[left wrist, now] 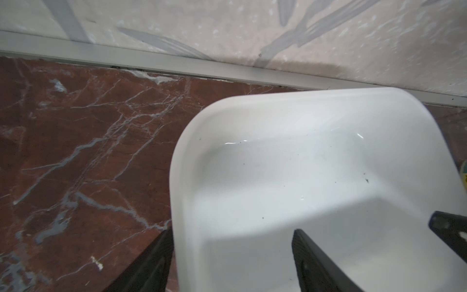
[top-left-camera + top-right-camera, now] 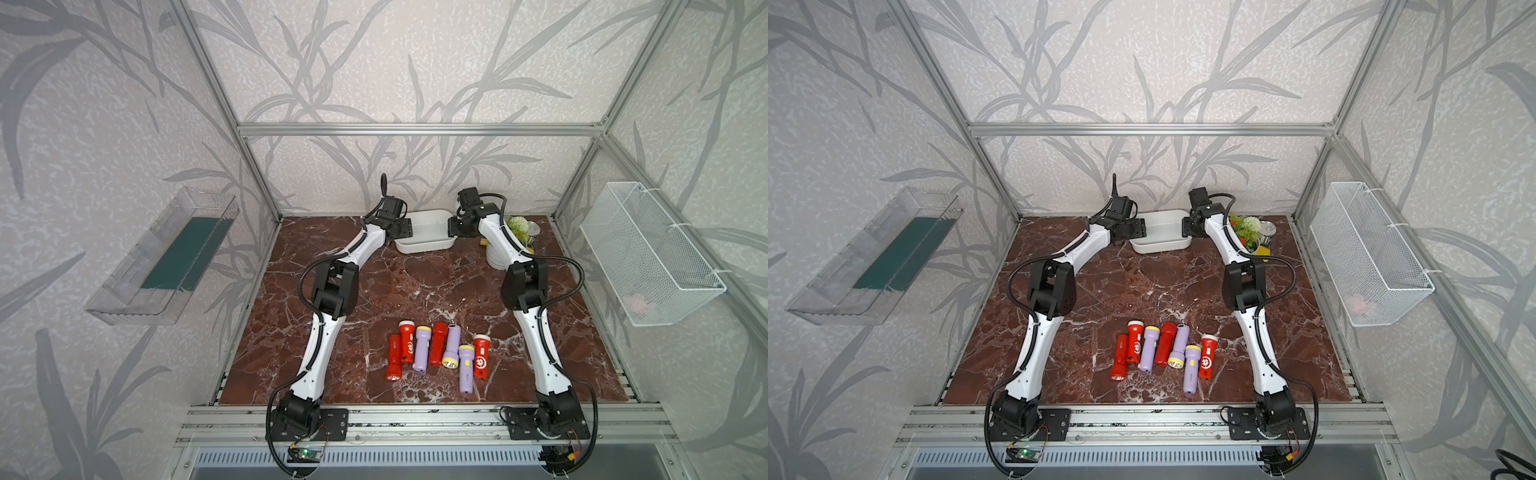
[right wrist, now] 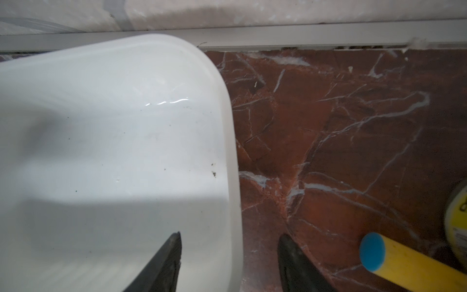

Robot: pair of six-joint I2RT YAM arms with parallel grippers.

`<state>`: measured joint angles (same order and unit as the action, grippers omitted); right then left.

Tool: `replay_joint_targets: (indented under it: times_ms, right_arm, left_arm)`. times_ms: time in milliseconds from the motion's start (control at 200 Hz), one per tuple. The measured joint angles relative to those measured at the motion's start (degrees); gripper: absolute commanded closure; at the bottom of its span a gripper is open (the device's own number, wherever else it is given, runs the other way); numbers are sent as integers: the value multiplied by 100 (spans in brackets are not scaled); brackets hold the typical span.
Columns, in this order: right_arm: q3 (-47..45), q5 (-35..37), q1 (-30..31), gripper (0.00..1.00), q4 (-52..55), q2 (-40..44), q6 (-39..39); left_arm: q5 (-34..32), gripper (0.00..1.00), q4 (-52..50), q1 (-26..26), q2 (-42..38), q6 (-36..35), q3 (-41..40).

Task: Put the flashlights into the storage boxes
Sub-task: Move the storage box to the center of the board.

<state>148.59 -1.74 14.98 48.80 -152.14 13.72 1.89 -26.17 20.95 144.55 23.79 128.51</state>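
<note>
Pincers both sit at the white tub (image 2: pixel 424 246) by the back wall: my left pincer (image 1: pixel 232 232) stands wide astride its left end wall, 1 jaw inside and 1 outside, pinching nothing. My right pincer (image 3: pixel 230 234) straddles the right end wall, jaws apart too and clear of it. I judge I'm about to grip the tub and bring it nearer, as all 7 flashlights (image 2: pixel 437 345) lie far off at the table's (image 2: pixel 415 282) near edge. Next, both must close evenly and move together. A yellow stick (image 3: pixel 404 265), a plant (image 2: pixel 517 226) and a tin (image 2: pixel 533 227) crowd my right side
</note>
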Motion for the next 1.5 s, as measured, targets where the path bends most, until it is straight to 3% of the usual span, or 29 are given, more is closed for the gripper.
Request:
replay_joint_targets:
  times_ms: [190, 480, 685, 820, 1175, 1500]
  right_arm:
    - [72, -122, 0, 54, 0, -44, 26]
    - [72, -243, 0, 65, 44, -138, 59]
    - [72, -289, 0, 79, 83, -155, 131]
    - [72, -345, -33, 81, 85, -155, 149]
    - [-337, -439, -13, 82, 223, 11, 140]
    - [-1980, -363, 269, 83, 286, 1001, 129]
  left_arm:
    - [-31, 40, -101, 0, 109, 31, 0]
    - [-33, 47, -260, 0, 109, 17, 39]
    - [-59, 64, -367, -11, 109, -9, 153]
    - [-70, 71, -435, -28, 109, -26, 153]
    - [-15, 75, -595, -26, 76, -26, 50]
    - [79, 75, -476, 0, -844, -28, -1515]
